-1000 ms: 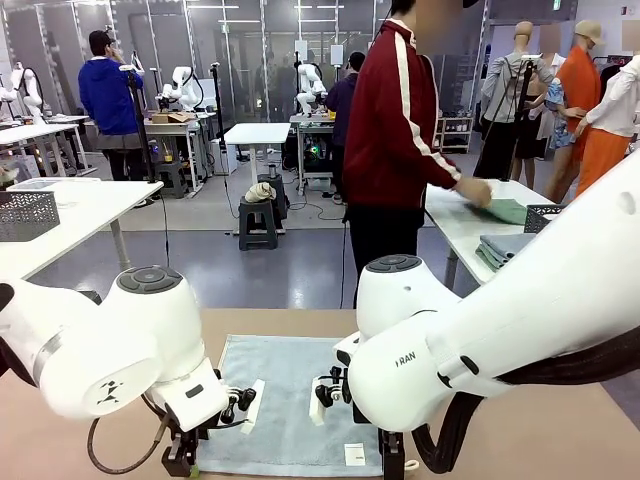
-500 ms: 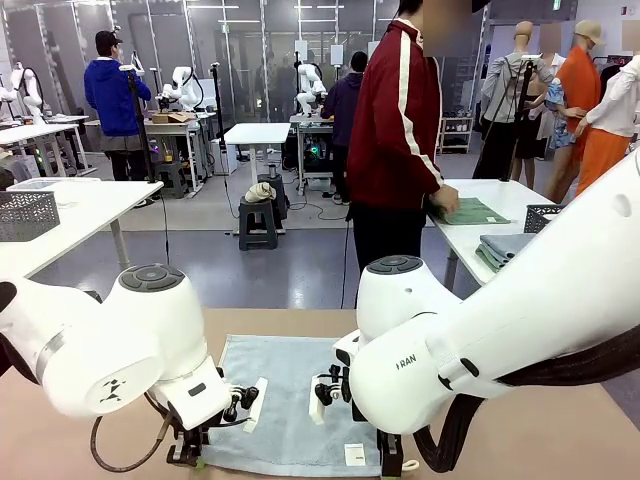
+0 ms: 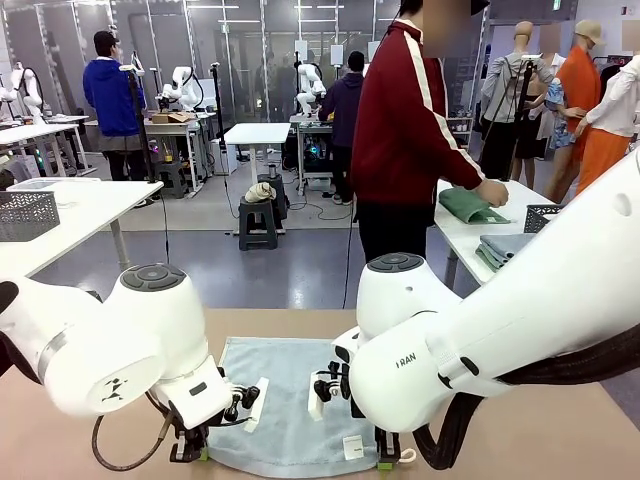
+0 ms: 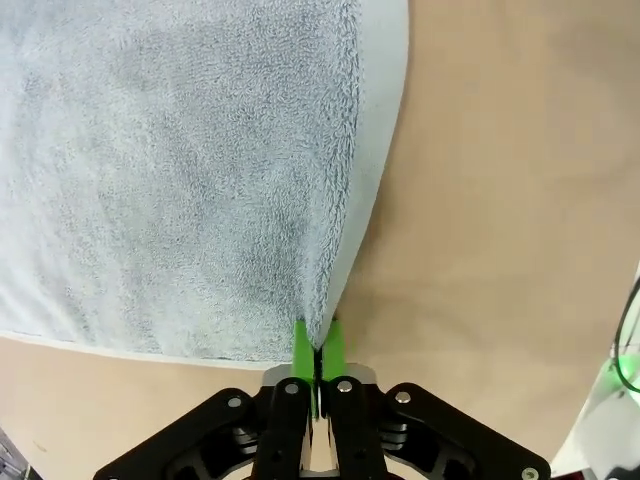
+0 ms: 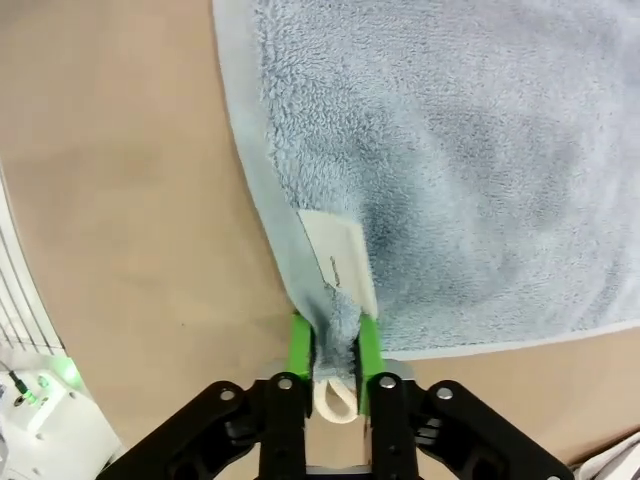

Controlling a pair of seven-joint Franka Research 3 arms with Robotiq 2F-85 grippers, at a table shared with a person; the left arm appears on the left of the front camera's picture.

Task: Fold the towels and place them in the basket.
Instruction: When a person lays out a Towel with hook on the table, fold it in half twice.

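On the tan surface (image 3: 280, 322), light blue towel (image 3: 285, 390) lies flat btwn the arms, w/ left tool (image 4: 317, 345) pinching its near-left corner & right tool (image 5: 335, 345) pinching its near-right, labelled corner.

Brightly and evenly lit from overhead, with no hard shadows anywhere. Mildly glossy on the white left arm (image 3: 110, 350) and right arm (image 3: 520, 310), both a touch soft so near the lens. Crisp on the towel (image 4: 180, 150) pile in the wrist pictures, dimmer in soft-edged patches (mid-cloth, mostly). Bowed along the hems by the wide lens. Vivid green at the left claw (image 4: 318, 350) and right claw (image 5: 335, 345); faintly shaded on the desk (image 4: 500, 200) beside the hem.
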